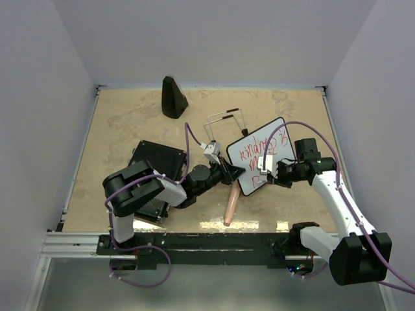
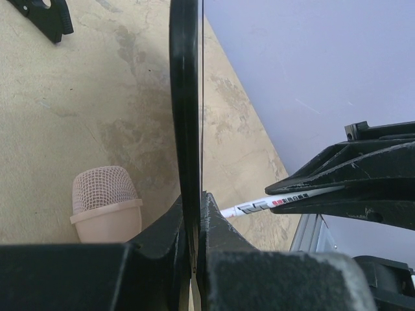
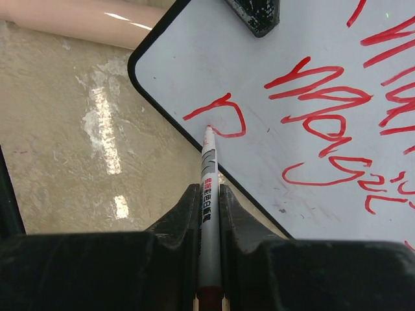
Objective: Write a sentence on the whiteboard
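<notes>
Beige marbled counter (image 1: 130,123), pale walls around. Right of centre in the overhead view: whiteboard (image 1: 275,139), tilted, scrawled in red, lower-left edge pinched in closed left claw (image 1: 240,170). Right claw (image 3: 209,194) clamped on marker (image 3: 207,172), tip touching board. Below, pink microphone (image 1: 231,206); left, black ribbed case (image 1: 155,162).

The right pincer (image 3: 209,192) was clamped on a marker (image 3: 208,159), whose tip touched the whiteboard (image 3: 194,58) at a red loop just inside its rounded corner. Red writing (image 3: 324,103) ran across the rest of the board, and a black piece (image 3: 255,13) overlapped its upper edge. A pink tube (image 3: 78,19) lay on the mottled worktop (image 3: 65,162) beyond the corner.
</notes>
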Robot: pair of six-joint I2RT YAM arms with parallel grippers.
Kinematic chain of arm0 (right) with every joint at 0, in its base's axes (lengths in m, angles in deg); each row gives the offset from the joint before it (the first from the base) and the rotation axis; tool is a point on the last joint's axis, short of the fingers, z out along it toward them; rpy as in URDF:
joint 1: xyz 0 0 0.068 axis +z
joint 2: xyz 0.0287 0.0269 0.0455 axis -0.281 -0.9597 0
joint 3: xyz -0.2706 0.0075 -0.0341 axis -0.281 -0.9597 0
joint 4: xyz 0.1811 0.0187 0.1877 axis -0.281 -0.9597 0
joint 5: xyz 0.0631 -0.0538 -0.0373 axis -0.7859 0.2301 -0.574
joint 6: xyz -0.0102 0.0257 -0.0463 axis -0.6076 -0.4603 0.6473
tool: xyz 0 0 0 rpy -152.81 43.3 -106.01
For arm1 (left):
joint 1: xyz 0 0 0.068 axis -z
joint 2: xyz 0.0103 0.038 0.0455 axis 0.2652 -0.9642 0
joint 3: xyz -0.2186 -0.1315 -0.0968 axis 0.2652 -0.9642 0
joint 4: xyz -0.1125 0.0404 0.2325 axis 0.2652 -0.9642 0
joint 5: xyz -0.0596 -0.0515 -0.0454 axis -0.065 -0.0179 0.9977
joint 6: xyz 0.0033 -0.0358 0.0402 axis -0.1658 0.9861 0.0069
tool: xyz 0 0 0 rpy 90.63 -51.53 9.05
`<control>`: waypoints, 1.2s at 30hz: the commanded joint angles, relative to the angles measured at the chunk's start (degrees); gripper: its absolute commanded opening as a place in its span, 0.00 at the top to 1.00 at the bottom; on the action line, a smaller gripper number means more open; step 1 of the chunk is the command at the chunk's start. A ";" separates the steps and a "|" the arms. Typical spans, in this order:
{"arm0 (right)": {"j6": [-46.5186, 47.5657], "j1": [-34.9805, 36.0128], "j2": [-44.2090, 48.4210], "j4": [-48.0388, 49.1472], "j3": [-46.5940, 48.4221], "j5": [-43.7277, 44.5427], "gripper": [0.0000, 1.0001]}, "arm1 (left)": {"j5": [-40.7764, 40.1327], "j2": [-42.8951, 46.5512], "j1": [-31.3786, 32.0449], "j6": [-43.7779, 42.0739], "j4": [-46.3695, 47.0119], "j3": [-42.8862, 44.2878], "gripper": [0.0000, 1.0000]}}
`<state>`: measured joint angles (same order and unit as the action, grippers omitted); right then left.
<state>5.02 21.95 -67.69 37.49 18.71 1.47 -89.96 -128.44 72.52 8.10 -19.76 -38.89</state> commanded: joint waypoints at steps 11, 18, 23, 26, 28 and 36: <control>2.33 0.96 -0.46 -1.65 0.27 -3.87 1.00 | 1.14 0.59 0.60 0.12 6.49 1.42 1.00; 1.54 1.58 -0.99 -0.86 0.45 -4.49 1.00 | 1.23 0.32 0.51 0.12 6.40 1.60 1.00; 1.18 1.84 -0.99 -0.94 0.89 -4.84 1.00 | 1.14 0.32 0.51 0.21 6.40 1.51 1.00; 1.53 1.75 -0.38 -2.61 2.64 -5.19 1.00 | 1.06 0.24 0.51 0.12 6.48 1.25 1.00; 0.92 1.67 0.24 -3.49 3.52 -4.06 1.00 | 0.97 0.50 0.51 0.30 6.57 0.81 1.00; -0.40 0.35 3.31 -5.08 5.99 0.78 1.00 | 0.79 1.29 0.34 0.21 7.54 -0.68 1.00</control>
<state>5.93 22.99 -66.14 33.51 22.52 -0.19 -89.78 -128.53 72.54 8.15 -19.48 -39.10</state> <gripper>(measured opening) 0.136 0.077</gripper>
